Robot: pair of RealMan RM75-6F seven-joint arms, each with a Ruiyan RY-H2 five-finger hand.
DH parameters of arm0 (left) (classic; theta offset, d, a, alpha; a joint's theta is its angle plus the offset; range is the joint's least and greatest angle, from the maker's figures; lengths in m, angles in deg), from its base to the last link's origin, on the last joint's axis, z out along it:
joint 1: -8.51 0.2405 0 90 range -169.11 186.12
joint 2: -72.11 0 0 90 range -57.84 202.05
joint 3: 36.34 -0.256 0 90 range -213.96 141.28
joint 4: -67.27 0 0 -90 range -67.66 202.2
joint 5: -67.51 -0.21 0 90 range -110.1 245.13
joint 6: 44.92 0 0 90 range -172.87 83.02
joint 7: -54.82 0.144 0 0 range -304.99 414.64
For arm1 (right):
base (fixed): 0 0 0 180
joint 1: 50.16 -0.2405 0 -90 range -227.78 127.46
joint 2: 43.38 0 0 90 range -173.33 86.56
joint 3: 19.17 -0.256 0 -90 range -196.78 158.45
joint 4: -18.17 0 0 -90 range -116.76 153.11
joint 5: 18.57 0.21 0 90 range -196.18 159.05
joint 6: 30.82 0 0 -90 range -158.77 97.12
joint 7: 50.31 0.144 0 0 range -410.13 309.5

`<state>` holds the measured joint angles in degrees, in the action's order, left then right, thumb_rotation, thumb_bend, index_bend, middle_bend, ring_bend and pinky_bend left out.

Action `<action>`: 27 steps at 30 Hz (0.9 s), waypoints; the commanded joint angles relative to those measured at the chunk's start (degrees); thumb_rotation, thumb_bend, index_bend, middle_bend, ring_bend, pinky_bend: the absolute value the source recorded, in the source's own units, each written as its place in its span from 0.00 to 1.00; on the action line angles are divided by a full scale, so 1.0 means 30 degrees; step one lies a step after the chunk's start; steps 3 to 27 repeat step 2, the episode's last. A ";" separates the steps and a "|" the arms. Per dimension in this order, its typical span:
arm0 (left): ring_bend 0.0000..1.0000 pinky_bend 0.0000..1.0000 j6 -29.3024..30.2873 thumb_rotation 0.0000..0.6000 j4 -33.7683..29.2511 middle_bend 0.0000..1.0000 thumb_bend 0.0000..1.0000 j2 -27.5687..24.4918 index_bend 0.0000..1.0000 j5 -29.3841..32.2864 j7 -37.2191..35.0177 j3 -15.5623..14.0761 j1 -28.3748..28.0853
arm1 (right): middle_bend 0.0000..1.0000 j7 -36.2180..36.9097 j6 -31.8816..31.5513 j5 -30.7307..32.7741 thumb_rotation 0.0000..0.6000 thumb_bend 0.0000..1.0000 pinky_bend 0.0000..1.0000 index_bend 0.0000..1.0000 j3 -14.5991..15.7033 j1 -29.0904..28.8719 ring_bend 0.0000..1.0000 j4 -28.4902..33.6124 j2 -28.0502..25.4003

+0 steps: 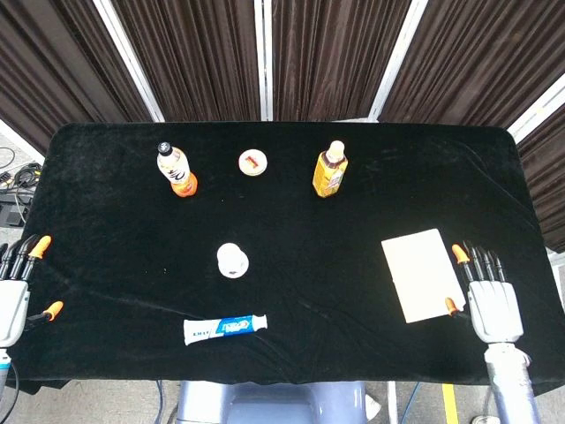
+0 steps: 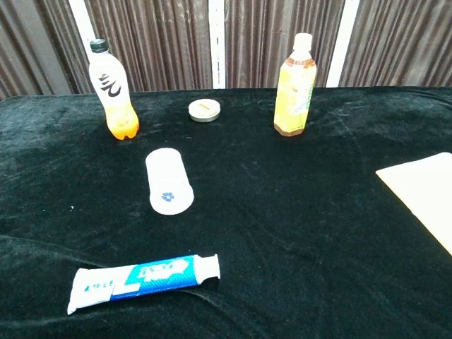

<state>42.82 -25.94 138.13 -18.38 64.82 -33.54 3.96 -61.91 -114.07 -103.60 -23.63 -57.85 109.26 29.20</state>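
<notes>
My right hand (image 1: 491, 297) is at the table's front right, fingers spread and holding nothing, just right of a flat cream card (image 1: 422, 274) (image 2: 424, 194) lying on the black cloth. Its thumb tip sits close to the card's near right corner; I cannot tell whether they touch. At the front left edge my left hand (image 1: 16, 296) is also spread and holds nothing, with no object near it. Neither hand shows in the chest view.
An orange-bottomed bottle (image 1: 177, 170) (image 2: 112, 90), a small round tin (image 1: 252, 162) (image 2: 204, 109) and a yellow tea bottle (image 1: 329, 169) (image 2: 295, 86) stand along the back. A white cup (image 1: 232, 260) (image 2: 168, 181) stands mid-table. A toothpaste tube (image 1: 224, 328) (image 2: 143, 281) lies at the front.
</notes>
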 commanded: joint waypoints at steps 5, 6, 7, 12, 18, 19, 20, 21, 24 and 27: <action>0.00 0.00 -0.0039 1.00 0.0030 0.00 0.13 0.0058 0.00 -0.0008 0.0102 -0.0026 -0.0006 | 0.00 0.0522 -0.0087 -0.0976 1.00 0.19 0.00 0.00 0.0619 0.0121 0.00 -0.0572 -0.0386; 0.00 0.00 -0.0039 1.00 0.0030 0.00 0.13 0.0058 0.00 -0.0008 0.0102 -0.0026 -0.0006 | 0.00 0.0522 -0.0087 -0.0976 1.00 0.19 0.00 0.00 0.0619 0.0121 0.00 -0.0572 -0.0386; 0.00 0.00 -0.0039 1.00 0.0030 0.00 0.13 0.0058 0.00 -0.0008 0.0102 -0.0026 -0.0006 | 0.00 0.0522 -0.0087 -0.0976 1.00 0.19 0.00 0.00 0.0619 0.0121 0.00 -0.0572 -0.0386; 0.00 0.00 -0.0039 1.00 0.0030 0.00 0.13 0.0058 0.00 -0.0008 0.0102 -0.0026 -0.0006 | 0.00 0.0522 -0.0087 -0.0976 1.00 0.19 0.00 0.00 0.0619 0.0121 0.00 -0.0572 -0.0386; 0.00 0.00 -0.0039 1.00 0.0030 0.00 0.13 0.0058 0.00 -0.0008 0.0102 -0.0026 -0.0006 | 0.00 0.0522 -0.0087 -0.0976 1.00 0.19 0.00 0.00 0.0619 0.0121 0.00 -0.0572 -0.0386; 0.00 0.00 -0.0039 1.00 0.0030 0.00 0.13 0.0058 0.00 -0.0008 0.0102 -0.0026 -0.0006 | 0.00 0.0522 -0.0087 -0.0976 1.00 0.19 0.00 0.00 0.0619 0.0121 0.00 -0.0572 -0.0386; 0.00 0.00 -0.0039 1.00 0.0030 0.00 0.13 0.0058 0.00 -0.0008 0.0102 -0.0026 -0.0006 | 0.00 0.0522 -0.0087 -0.0976 1.00 0.19 0.00 0.00 0.0619 0.0121 0.00 -0.0572 -0.0386; 0.00 0.00 -0.0039 1.00 0.0030 0.00 0.13 0.0058 0.00 -0.0008 0.0102 -0.0026 -0.0006 | 0.00 0.0522 -0.0087 -0.0976 1.00 0.19 0.00 0.00 0.0619 0.0121 0.00 -0.0572 -0.0386; 0.00 0.00 -0.0039 1.00 0.0030 0.00 0.13 0.0058 0.00 -0.0008 0.0102 -0.0026 -0.0006 | 0.00 0.0522 -0.0087 -0.0976 1.00 0.19 0.00 0.00 0.0619 0.0121 0.00 -0.0572 -0.0386; 0.00 0.00 -0.0039 1.00 0.0030 0.00 0.13 0.0058 0.00 -0.0008 0.0102 -0.0026 -0.0006 | 0.00 0.0522 -0.0087 -0.0976 1.00 0.19 0.00 0.00 0.0619 0.0121 0.00 -0.0572 -0.0386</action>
